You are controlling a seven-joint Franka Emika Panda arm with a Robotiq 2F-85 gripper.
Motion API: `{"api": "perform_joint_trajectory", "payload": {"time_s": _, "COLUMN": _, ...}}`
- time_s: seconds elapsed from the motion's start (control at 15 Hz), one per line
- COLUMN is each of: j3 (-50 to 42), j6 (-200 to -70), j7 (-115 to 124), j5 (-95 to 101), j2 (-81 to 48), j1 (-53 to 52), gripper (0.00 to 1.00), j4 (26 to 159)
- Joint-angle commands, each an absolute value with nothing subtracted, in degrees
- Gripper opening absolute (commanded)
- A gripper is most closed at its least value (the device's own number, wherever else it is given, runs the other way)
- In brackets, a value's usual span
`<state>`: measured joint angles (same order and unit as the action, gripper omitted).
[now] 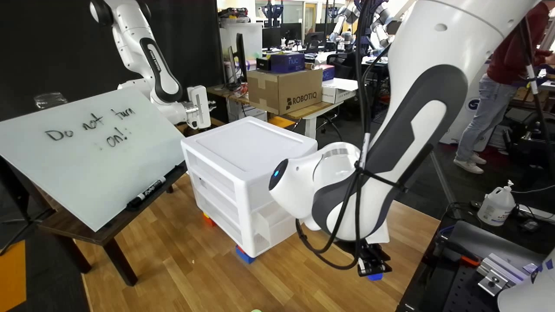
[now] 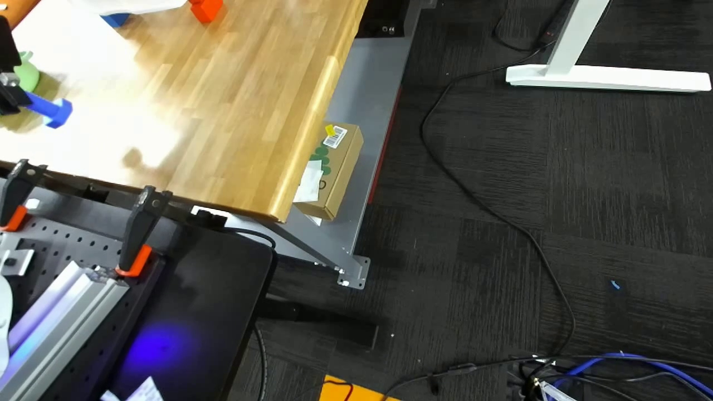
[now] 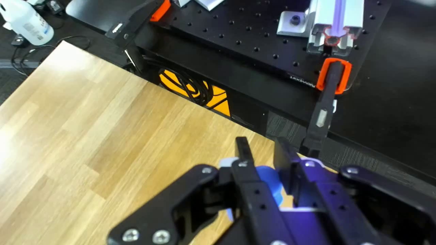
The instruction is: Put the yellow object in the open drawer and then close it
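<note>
claw (image 3: 263, 153) closed on a blue piece (image 3: 270, 185), above the table (image 3: 85, 136); in an exterior view the piece juts from it toward four o'clock. where the yellow object is, i cannot tell. the unit (image 1: 243, 195) stands at the claw's ten o'clock in an exterior view, its lowest drawer (image 1: 279, 225) showing at the unit's five o'clock, partly behind the arm (image 1: 390, 160); how far it is pulled out i cannot tell either. a blue block (image 1: 244, 255) is under the unit at six o'clock, a red block (image 1: 209, 220) at eight. a tilted board (image 1: 86, 169) stands at the unit's nine o'clock, a marker (image 1: 149, 190) on its ledge. a green thing (image 2: 26, 73), partly behind the claw, is at one o'clock from it in an exterior view.
</note>
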<state>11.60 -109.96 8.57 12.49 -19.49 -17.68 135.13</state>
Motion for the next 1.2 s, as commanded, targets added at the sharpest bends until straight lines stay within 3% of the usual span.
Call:
{"api": "perform_joint_trajectory", "payload": {"time_s": 0.0, "j3": 11.9, "j6": -101.9, "j7": 10.9, "j5": 15.5, "j2": -27.2, "j1": -20.7, "gripper": 0.06, "j4": 125.7}}
{"api": "perform_joint_trajectory", "payload": {"time_s": 0.47, "j3": 11.0, "j6": -94.2, "j7": 10.5, "j5": 18.8, "j2": -35.6, "j1": -23.3, "gripper": 0.06, "j4": 114.8}}
{"api": "perform_joint_trajectory", "payload": {"time_s": 1.13, "j3": 11.5, "j6": -92.2, "j7": 10.4, "j5": 18.7, "j2": -34.9, "j1": -23.0, "gripper": 0.06, "j4": 113.5}}
